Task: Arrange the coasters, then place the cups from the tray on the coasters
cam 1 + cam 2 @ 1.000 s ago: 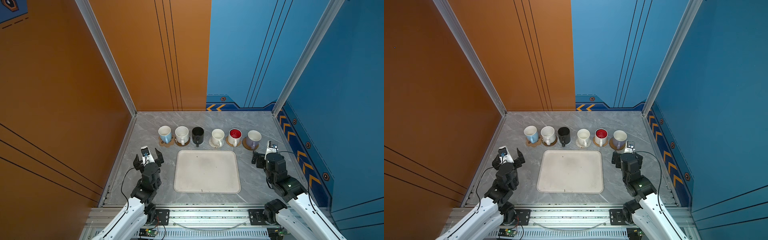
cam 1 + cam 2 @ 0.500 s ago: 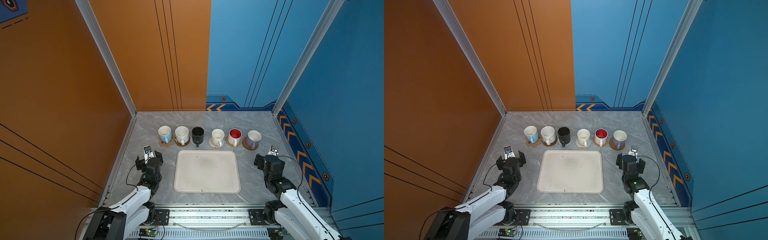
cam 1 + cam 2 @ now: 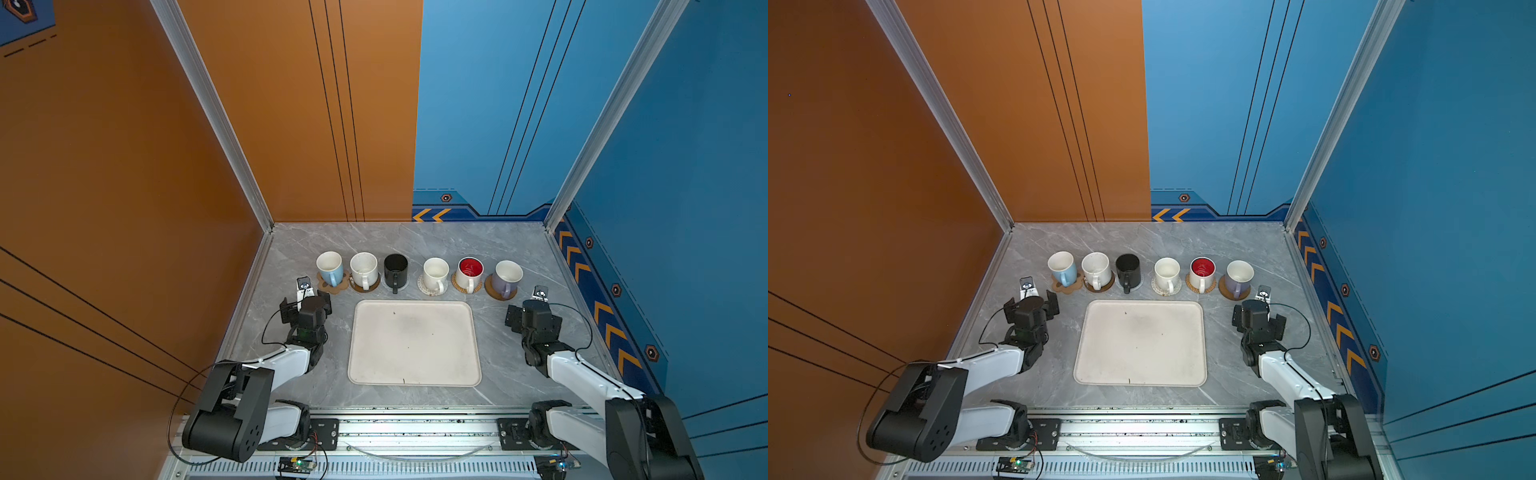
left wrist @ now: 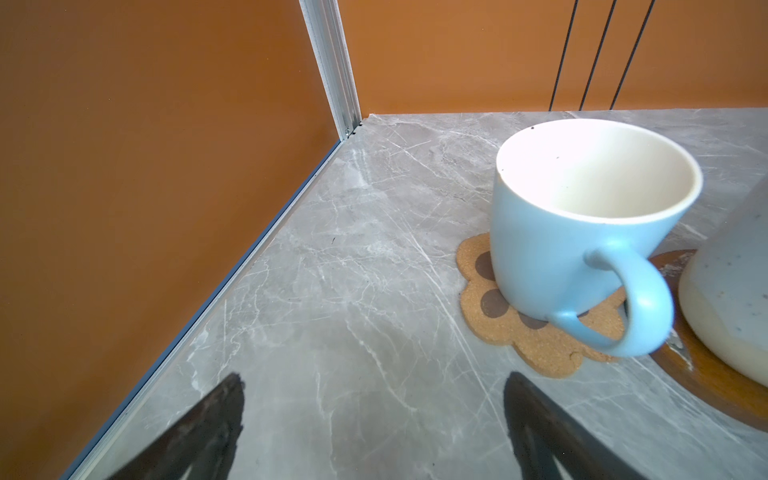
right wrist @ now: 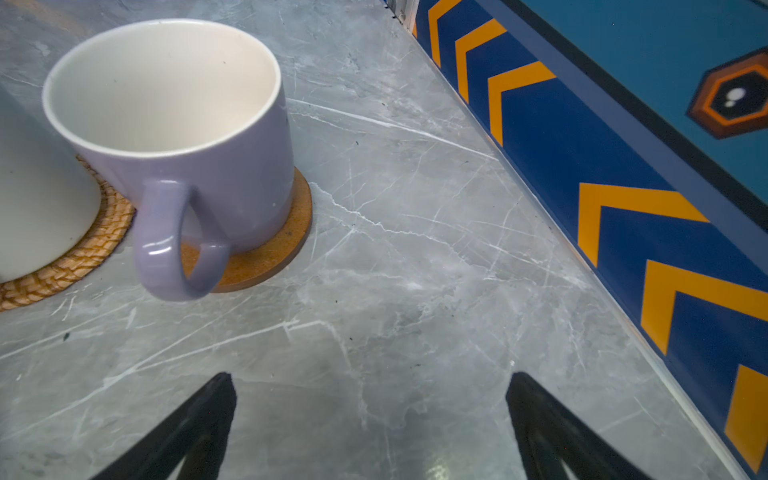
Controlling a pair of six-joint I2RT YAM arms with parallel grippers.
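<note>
Top views: high above the front edge of the table (image 3: 415, 241), looking down toward its back edge, far off; both show the whole table.
Left wrist view: low and near the table, facing its back left corner, beside the light blue cup (image 4: 540, 249).
Right wrist view: low and near, facing the right edge, beside the lavender cup (image 5: 216, 174).
Shared: both top views show these cups too.

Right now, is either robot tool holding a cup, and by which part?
Nothing is held. The left tool is open near the light blue cup, and the right tool is open near the lavender cup; neither touches its cup.
</note>
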